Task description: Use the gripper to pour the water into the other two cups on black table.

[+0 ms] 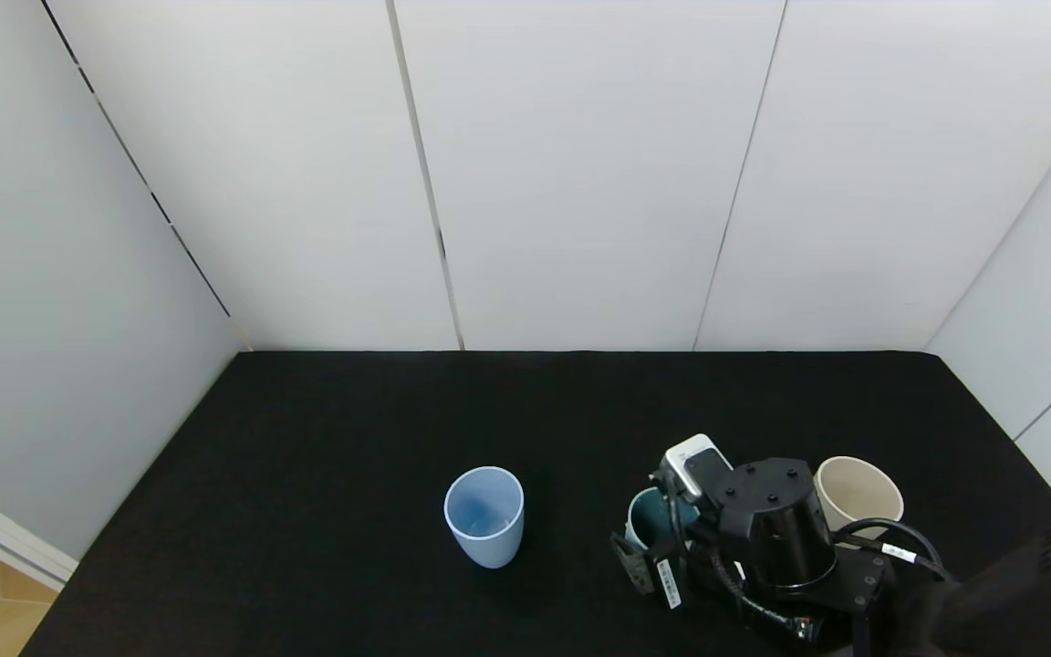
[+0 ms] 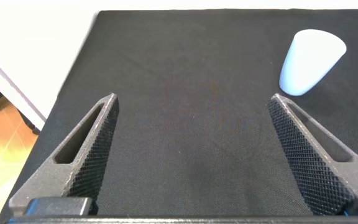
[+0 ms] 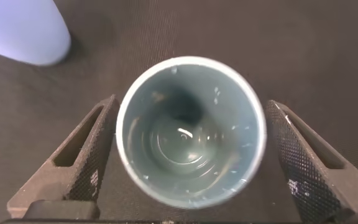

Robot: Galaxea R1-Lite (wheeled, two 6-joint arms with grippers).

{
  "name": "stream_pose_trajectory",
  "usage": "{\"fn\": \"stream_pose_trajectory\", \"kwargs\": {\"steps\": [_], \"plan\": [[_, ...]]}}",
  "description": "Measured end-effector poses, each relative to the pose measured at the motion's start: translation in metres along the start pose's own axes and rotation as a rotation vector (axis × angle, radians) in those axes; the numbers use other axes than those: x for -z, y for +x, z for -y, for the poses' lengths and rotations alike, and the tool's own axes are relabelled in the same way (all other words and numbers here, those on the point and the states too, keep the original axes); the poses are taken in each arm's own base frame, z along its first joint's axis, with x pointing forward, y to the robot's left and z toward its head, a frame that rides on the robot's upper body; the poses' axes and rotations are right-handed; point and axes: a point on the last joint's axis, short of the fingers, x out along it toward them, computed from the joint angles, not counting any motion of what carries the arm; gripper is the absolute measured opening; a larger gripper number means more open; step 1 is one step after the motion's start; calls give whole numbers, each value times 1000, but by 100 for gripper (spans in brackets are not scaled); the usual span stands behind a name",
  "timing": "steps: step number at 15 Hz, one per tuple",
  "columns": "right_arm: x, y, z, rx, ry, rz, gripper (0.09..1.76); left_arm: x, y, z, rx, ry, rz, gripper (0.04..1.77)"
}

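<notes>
My right gripper stands open around a mint-green cup with a dark teal inside. The cup stands upright on the black table with one finger on each side. Droplets and a faint glint of water show on its inner wall and bottom. The light blue cup stands upright to its left. Just right of my right wrist is the cream-beige cup, also upright. My left gripper hangs open over bare table, out of the head view.
White wall panels close the table at the back and both sides. The table's left edge drops to a wooden floor. Bare black cloth lies behind the cups and left of the light blue one.
</notes>
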Motion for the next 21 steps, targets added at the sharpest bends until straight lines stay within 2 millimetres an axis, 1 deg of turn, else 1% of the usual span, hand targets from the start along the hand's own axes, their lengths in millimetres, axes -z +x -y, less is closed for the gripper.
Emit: {"fn": "stream_pose_trajectory", "kwargs": {"steps": [4, 10, 14, 18, 21], "plan": [[-9, -15, 1, -10, -23, 41, 169, 0, 0, 0, 0, 0, 0, 172], [-13, -20, 3, -8, -18, 59, 170, 0, 0, 0, 0, 0, 0, 172], [-22, -29, 14, 16, -20, 78, 170, 0, 0, 0, 0, 0, 0, 172], [-37, -52, 22, 35, -13, 101, 170, 0, 0, 0, 0, 0, 0, 172], [-51, -78, 30, 92, 0, 135, 170, 0, 0, 0, 0, 1, 1, 172]]}}
